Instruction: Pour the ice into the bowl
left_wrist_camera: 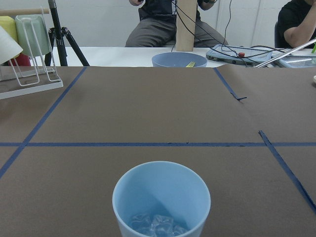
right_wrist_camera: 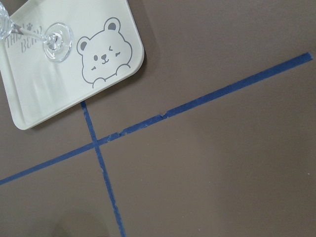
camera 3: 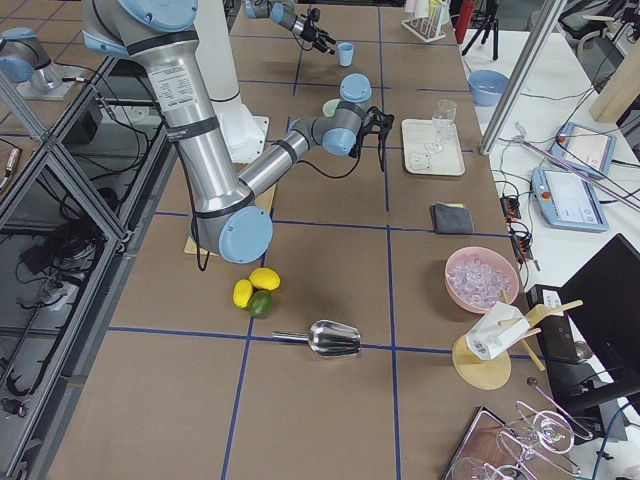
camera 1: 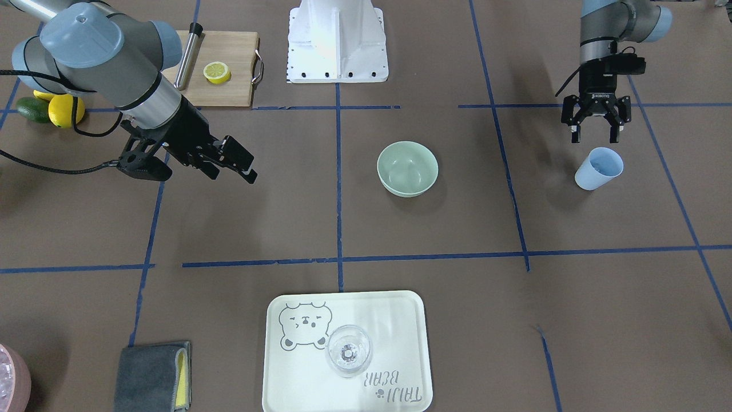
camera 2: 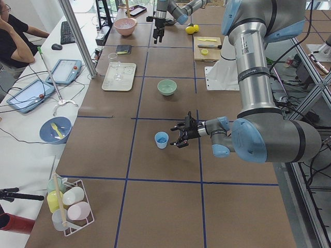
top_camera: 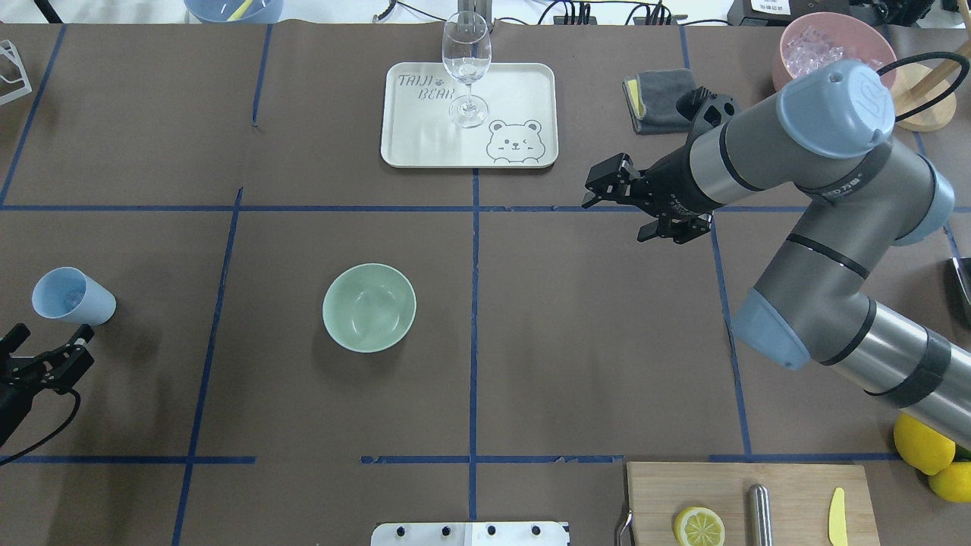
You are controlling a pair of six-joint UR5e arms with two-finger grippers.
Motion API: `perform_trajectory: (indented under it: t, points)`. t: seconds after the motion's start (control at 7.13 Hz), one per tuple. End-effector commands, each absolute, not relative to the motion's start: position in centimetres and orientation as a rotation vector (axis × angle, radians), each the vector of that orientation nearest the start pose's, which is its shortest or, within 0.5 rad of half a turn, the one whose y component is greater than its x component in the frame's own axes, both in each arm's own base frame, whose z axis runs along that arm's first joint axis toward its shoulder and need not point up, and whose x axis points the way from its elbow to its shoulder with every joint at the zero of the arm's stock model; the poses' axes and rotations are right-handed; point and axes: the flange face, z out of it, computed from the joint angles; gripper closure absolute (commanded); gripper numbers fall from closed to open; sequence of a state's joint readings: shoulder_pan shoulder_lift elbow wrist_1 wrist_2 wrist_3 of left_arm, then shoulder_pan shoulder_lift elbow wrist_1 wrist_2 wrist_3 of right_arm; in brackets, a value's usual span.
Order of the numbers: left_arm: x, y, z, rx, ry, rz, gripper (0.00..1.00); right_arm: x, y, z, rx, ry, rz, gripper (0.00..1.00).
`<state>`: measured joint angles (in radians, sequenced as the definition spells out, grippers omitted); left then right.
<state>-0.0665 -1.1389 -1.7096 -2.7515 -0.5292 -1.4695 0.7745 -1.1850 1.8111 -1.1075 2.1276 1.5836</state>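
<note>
A light blue cup point(camera 1: 599, 167) stands upright near the table's left end, with a few clear cubes of ice point(left_wrist_camera: 155, 224) at its bottom. My left gripper point(camera 1: 595, 137) is open and hovers just behind the cup point(top_camera: 72, 296), not touching it. The pale mint-green bowl point(top_camera: 369, 307) sits empty near the table's middle, to the right of the cup in the overhead view. Far from both, my right gripper point(top_camera: 599, 188) hangs open and empty above bare table near the tray.
A white bear tray point(top_camera: 531, 83) carries a wine glass point(top_camera: 466, 61). A grey cloth point(top_camera: 658, 89) and a pink container of ice cubes point(top_camera: 827, 49) lie at the far right. The cutting board point(top_camera: 789, 485) holds a lemon half point(top_camera: 699, 526). Lemons point(top_camera: 922, 444) sit beside it.
</note>
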Motion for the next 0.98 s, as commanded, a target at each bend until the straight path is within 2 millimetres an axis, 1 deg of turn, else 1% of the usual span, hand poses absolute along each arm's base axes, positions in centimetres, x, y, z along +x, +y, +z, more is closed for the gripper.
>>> perform_trajectory:
  t: [0.0,0.14,0.28,0.42,0.56,0.84]
  points:
    - [30.5,-24.1,62.6,1.080,0.706,-0.474,0.00,-37.1,-47.6,27.9,-0.072,-1.171,0.393,0.00]
    - [29.9,-24.3,64.0,1.125,0.665,-0.473,0.00,-37.1,-47.6,28.0,-0.072,-1.169,0.394,0.00]
    - [29.9,-24.4,64.5,1.174,0.642,-0.485,0.00,-37.1,-47.6,28.0,-0.072,-1.169,0.394,0.00]
    - [31.4,-24.6,64.9,1.205,0.634,-0.499,0.00,-37.1,-47.6,28.0,-0.070,-1.170,0.394,0.00]
    - [32.7,-24.7,65.0,1.216,0.635,-0.504,0.00,-37.0,-47.5,28.4,-0.074,-1.164,0.397,0.00]
    - [33.3,-24.7,65.1,1.219,0.633,-0.501,0.00,-37.0,-47.5,28.6,-0.075,-1.161,0.399,0.00]
